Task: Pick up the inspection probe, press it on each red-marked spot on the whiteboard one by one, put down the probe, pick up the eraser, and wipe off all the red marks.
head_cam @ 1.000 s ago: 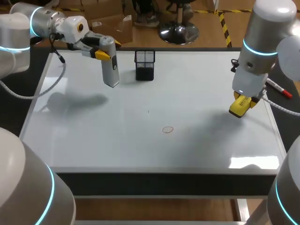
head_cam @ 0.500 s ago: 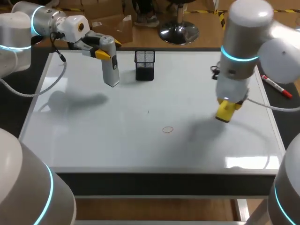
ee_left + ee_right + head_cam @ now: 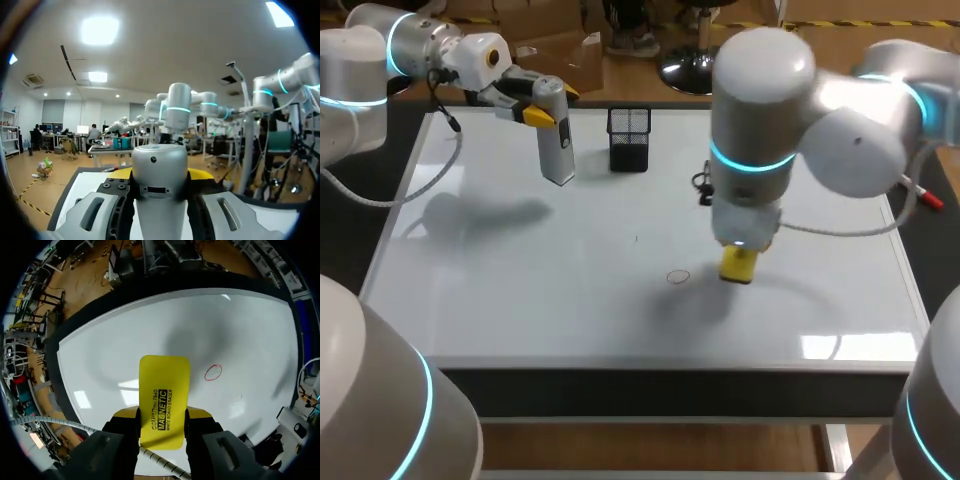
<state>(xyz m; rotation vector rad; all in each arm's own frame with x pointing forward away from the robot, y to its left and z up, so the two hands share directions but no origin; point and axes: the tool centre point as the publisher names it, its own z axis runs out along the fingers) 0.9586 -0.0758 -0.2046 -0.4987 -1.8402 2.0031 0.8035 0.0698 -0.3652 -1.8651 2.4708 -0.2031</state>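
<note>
Where the eraser (image 3: 737,264) hangs (mid-whiteboard (image 3: 520,300)), edges lie distant.

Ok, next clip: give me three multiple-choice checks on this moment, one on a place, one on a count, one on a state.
1. Where is the eraser?
A: just beside the red circle.
B: at the back left corner of the whiteboard.
C: off the whiteboard.

2. How many red circles show on the whiteboard?
A: none.
B: one.
C: four.

3. What are the left gripper's fingers doing?
A: open and empty.
B: shut on the eraser.
C: shut on the probe.

Answers:
1 A, the right wrist view shows the circle uncovered beside the eraser.
2 B, only one ring shows in the head view.
3 C, the left wrist view shows the probe clamped between both fingers.
</note>
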